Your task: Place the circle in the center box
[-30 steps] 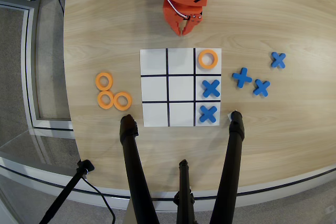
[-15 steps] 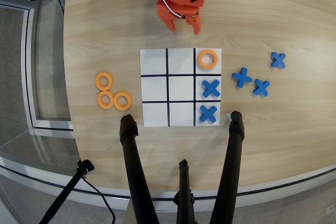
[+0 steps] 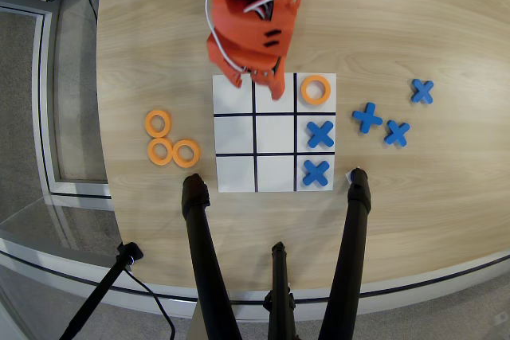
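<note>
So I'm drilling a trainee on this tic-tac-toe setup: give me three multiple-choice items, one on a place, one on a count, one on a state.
1. Where on the board is the orange ring?
A top right cell
B centre cell
C bottom left cell

2. How many blue X pieces lie off the board?
A one
B three
C five

3. The center box is:
A empty
B holding a ring
C holding an X

Answers: 1 A, the ring sits above the two X pieces on the board. 2 B, three lie on the wood at the right. 3 A, only white shows there.
</note>
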Controlling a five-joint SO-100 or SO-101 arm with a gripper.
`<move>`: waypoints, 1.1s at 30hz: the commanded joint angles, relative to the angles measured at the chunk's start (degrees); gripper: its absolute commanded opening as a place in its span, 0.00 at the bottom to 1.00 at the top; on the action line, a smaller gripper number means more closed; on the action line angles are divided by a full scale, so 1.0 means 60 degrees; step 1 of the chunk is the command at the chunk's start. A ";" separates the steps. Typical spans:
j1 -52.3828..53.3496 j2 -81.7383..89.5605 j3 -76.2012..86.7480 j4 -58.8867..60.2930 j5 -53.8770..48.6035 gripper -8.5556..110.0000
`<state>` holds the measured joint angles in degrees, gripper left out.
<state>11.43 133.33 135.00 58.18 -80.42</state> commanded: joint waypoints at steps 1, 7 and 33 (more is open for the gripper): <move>0.0146 -0.1216 -0.0967 -0.1099 0.0337 0.26; 0.0527 -0.3340 -0.1729 -0.2856 0.0352 0.26; 0.2271 -1.1807 -1.1426 0.0688 0.0205 0.26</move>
<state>24.61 63.46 70.14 62.05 -78.57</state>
